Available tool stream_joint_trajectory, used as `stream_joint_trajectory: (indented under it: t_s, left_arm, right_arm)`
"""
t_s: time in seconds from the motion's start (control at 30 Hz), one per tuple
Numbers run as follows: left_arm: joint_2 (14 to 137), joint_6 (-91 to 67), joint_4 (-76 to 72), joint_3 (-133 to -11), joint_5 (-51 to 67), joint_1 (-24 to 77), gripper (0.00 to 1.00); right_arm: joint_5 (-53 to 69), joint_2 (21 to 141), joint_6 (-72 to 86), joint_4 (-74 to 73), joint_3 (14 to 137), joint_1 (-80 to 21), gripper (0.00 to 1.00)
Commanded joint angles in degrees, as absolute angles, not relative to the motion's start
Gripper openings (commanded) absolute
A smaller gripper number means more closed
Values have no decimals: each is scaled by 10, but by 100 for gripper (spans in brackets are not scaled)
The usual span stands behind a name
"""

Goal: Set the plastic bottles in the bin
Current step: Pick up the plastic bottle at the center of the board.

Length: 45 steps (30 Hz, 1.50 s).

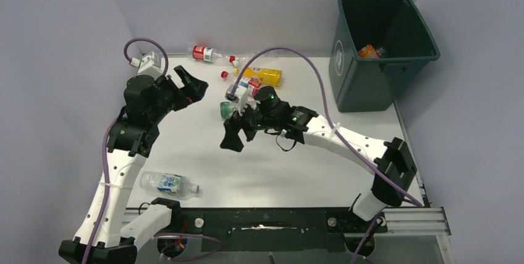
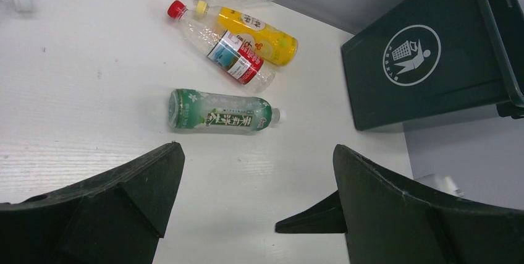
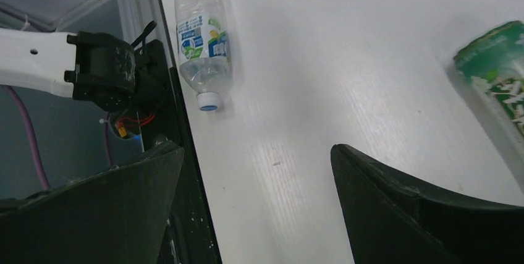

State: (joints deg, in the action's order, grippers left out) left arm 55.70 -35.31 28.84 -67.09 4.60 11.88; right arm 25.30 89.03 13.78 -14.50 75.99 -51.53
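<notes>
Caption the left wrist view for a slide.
Open left gripper facing a green bottle lying flat, the bin at right.

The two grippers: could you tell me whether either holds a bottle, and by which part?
Nothing is held: the left gripper and the right gripper both stand open and empty.

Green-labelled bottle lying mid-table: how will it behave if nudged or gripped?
The green-labelled bottle lies on its side and looks round, so a nudge would probably roll it. It seems empty, so likely light; its smooth clear plastic may slip or dent.
</notes>
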Motion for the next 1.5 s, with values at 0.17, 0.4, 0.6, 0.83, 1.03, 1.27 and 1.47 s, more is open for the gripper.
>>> stream_joint_trajectory:
  t_s: [0.17,0.4,0.6,0.83,1.03,1.27,1.47]
  left_arm:
    - [536,-348,267,-680,48,114,93]
    - [531,-347,274,-684,46,113,93]
    - [529,-346,278,-689,46,112,93]
    - [530,-347,278,-690,47,110,93]
    - [532,-346,276,-690,48,109,93]
    - [533,-346,272,-687,46,106,93]
    - [541,-349,264,-693,40,105,93]
  right_arm:
    - [302,969,131,-75,779,-587,93]
    - [322,1033,119,-67,797,-624,91]
    - [344,1083,115,-57,813,-637,89]
    - [362,1140,102,-74,854,-646,87]
    - [382,1186,98,-84,896,-650,85]
    - [391,1230,96,-93,932,-665,83]
    - [396,1257,93,-109,949,-670,83]
